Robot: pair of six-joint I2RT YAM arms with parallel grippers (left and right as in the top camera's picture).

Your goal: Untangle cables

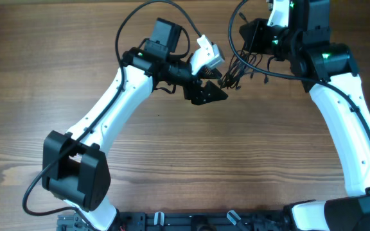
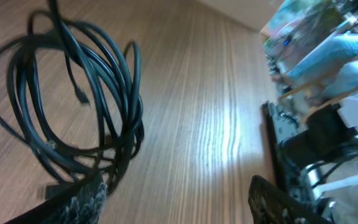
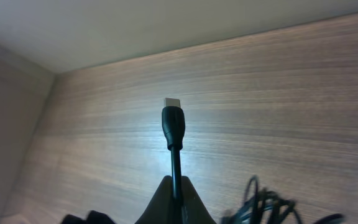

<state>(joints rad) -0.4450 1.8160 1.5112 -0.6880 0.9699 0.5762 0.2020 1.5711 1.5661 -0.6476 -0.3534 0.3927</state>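
- The right gripper is pinching one thin cable just below its plug, which is pointing up over the wooden table.
- The left gripper is holding its fingers wide apart.
- The bundle of cables is sitting just beside one of these fingers, maybe touching it.
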